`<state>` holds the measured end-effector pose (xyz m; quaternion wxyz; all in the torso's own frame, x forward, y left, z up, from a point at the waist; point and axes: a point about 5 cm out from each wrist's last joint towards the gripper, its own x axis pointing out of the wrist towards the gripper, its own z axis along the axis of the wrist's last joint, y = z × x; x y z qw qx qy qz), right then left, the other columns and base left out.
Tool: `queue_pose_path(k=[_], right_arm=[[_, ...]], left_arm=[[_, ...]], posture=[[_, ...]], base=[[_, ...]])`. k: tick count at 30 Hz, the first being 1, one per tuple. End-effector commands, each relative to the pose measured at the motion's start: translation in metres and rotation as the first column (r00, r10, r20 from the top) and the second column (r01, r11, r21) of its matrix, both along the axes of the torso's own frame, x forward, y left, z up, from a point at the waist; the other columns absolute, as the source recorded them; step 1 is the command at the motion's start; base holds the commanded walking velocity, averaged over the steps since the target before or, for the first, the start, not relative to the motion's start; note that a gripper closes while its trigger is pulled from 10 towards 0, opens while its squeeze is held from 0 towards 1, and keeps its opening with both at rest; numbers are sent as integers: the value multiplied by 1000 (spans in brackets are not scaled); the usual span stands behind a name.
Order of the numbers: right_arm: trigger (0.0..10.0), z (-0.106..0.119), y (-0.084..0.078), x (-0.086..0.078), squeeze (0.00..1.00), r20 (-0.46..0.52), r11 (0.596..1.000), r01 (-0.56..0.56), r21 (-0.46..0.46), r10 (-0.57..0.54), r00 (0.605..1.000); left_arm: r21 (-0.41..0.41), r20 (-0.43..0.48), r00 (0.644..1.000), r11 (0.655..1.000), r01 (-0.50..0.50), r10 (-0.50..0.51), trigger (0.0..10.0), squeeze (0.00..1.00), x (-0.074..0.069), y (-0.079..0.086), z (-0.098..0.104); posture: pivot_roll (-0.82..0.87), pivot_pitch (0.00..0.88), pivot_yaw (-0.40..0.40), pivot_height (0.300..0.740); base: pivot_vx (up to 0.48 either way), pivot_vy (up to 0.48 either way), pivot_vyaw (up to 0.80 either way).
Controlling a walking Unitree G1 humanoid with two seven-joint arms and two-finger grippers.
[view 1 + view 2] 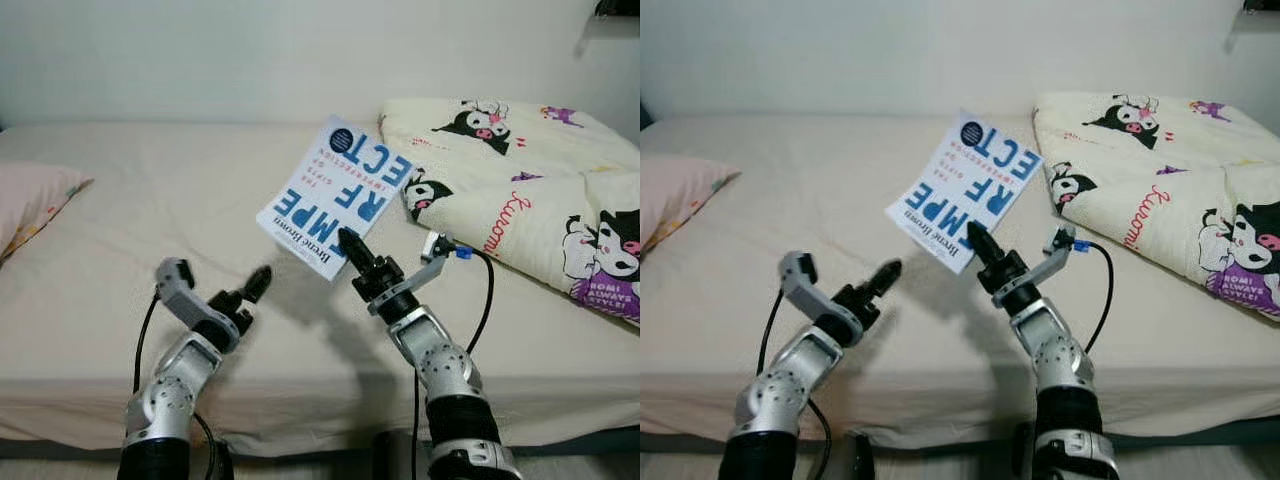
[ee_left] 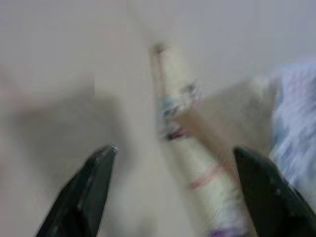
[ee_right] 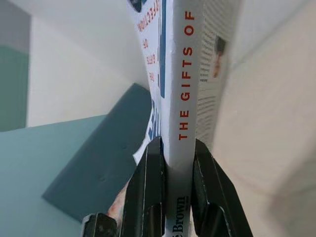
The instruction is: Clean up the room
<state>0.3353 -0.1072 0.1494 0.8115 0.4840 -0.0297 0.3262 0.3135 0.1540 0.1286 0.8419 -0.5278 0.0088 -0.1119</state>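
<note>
1. Book (image 1: 335,196): a white paperback with big blue title letters, held up in the air over the bed (image 1: 150,260), pinched at its lower corner by the right gripper (image 1: 350,246). From that arm's wrist camera the two black fingers (image 3: 148,197) clamp tight on either side of the spine, where red lettering reads "THE GIFTS OF".
2. Next to it, the left gripper (image 1: 256,284) hovers low over the mattress, near the front edge, its fingers spread wide apart with nothing between them.
3. Further out, a cream quilt with cartoon prints (image 1: 520,190) lies folded on the right side of the bed, and a pink pillow (image 1: 30,200) sits at the left edge.
4. As I see it, the tidy-up is at an early stage: the book is lifted but not yet put anywhere, and the quilt looks folded.
</note>
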Motion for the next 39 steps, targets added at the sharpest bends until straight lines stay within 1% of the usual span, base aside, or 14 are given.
queue_pose_path(k=[1,3,8,9,10,11,13,14,15,16,18,22,31,39], right_arm=[[0,9,3,-3,0,37,1000,-23,19,22,999],[0,9,3,-3,0,36,999,-29,22,28,999],[0,9,3,-4,0,31,999,-33,21,33,999],[0,9,3,-4,0,30,999,-36,20,35,999],[0,9,3,-4,0,30,999,-36,20,35,999],[0,9,3,-4,0,29,999,-38,17,37,999],[0,9,3,-4,0,29,999,-38,17,37,999],[0,10,4,-4,0,29,999,-39,15,39,999],[0,12,4,-4,0,31,999,-41,18,41,999],[0,12,4,-4,0,31,999,-41,18,41,999],[0,19,7,-3,0,46,998,-49,31,48,998],[0,25,10,-3,0,63,997,-62,42,60,996],[0,33,17,-5,0,85,994,-100,48,95,992],[0,27,21,-6,0,63,993,-110,45,107,992]], left_arm=[[-138,95,995,990,-25,38,10000,1000,-1,9,15],[-201,164,985,980,-16,49,10000,1000,-5,11,25],[-198,256,967,978,71,-18,10000,1000,-13,3,37],[-161,284,957,981,111,-62,10000,835,-16,-2,39],[-161,284,957,981,111,-62,10000,835,-16,-2,39],[-113,305,946,982,154,-113,10000,435,-20,-9,41],[-113,305,946,982,154,-113,10000,435,-20,-9,41],[-45,310,936,981,191,-168,10000,0,-22,-17,41],[26,281,935,976,218,-216,10000,0,-22,-25,37],[26,281,935,976,218,-216,10000,0,-22,-25,37],[130,190,948,964,232,-254,10000,0,-20,-33,23],[155,146,955,960,235,-258,10000,0,-19,-33,15],[71,136,969,978,198,-206,10000,0,-15,-31,17],[-27,250,944,973,231,-217,10000,0,-15,-41,40]], posture=[[12,0,-34,560],[12,0,-36,560],[15,0,-39,560],[15,0,-39,560],[15,0,-39,560],[15,0,-40,560],[15,0,-40,560],[16,0,-40,560],[17,0,-40,560],[17,0,-40,560],[16,0,-40,560],[12,0,-40,560],[7,0,-44,560],[6,3,-47,560]], base=[[0,0,0],[0,0,0],[0,0,0],[0,0,0],[0,0,0],[0,0,0],[0,0,0],[0,0,0],[0,0,0],[0,0,0],[0,0,0],[0,0,0],[0,0,0],[0,0,0]])
